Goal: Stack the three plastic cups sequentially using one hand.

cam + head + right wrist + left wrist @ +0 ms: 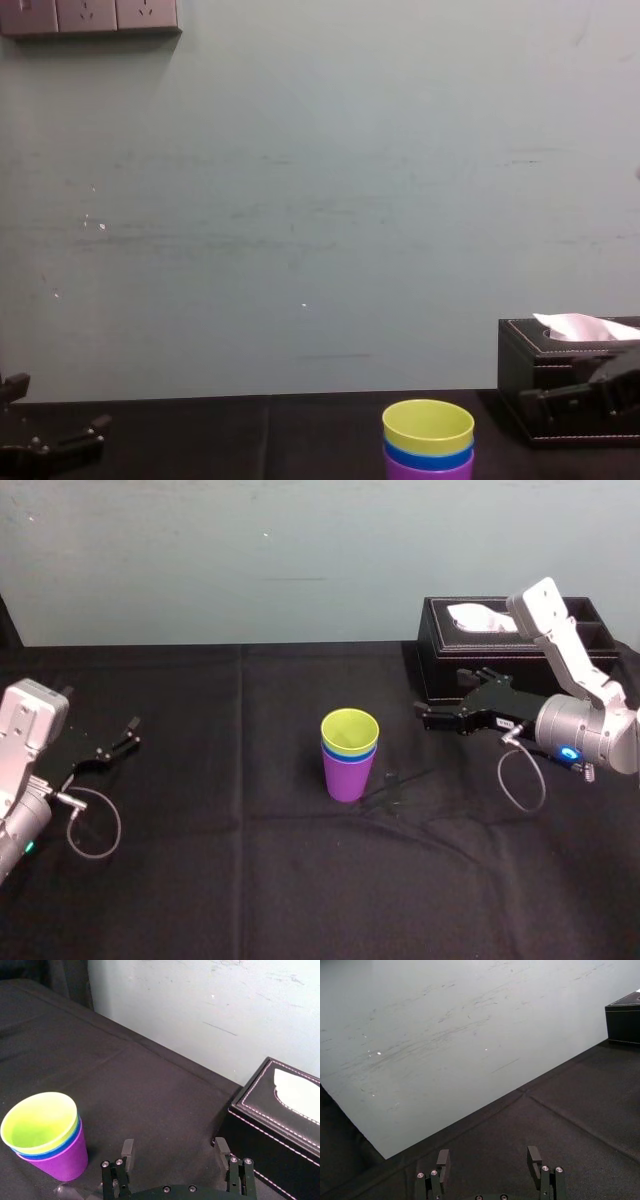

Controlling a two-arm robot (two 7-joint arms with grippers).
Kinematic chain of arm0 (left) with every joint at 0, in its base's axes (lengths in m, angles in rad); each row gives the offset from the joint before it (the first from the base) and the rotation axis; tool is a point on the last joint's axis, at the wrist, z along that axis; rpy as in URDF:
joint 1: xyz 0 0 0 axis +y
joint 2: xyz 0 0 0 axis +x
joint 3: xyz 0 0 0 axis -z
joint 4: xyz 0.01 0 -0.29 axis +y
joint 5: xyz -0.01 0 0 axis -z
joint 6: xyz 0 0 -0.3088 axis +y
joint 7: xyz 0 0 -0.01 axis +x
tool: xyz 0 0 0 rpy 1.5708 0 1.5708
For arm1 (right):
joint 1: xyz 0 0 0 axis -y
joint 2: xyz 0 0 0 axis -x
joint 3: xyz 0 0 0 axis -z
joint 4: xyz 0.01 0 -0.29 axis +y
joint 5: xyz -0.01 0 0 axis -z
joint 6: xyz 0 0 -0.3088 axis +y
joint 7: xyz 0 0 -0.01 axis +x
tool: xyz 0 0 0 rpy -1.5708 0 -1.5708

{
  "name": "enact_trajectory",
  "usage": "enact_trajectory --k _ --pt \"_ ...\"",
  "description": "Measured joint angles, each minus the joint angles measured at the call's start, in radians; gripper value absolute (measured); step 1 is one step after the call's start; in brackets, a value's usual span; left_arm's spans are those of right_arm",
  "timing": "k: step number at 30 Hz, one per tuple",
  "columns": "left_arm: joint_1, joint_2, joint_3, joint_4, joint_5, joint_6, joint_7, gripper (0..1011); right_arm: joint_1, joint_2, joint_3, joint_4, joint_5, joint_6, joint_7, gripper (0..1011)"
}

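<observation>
At the middle of the black table [230, 880] you have the purple cup [348, 778] upright, the blue cup [346, 750] nested in it and the yellow-green cup [350, 730] nested on top. Your right gripper [424, 716] hangs right of the stack, before the tissue box [450, 670], fingers spread wide, holding nothing. Your left gripper [128, 733] sits far left, fingers apart, empty.

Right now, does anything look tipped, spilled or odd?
Nothing stands out. The yellow-green plastic cup nests in the bright blue plastic cup, inside the purple plastic cup, upright. The right pincer hangs open beside them.
</observation>
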Motion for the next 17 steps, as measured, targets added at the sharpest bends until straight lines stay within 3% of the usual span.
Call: enact_trajectory --k 17 --pt "0.000 0.000 0.000 0.000 0.000 0.000 0.000 1011 0.000 0.000 -0.002 -0.002 0.001 -0.002 0.001 1003"
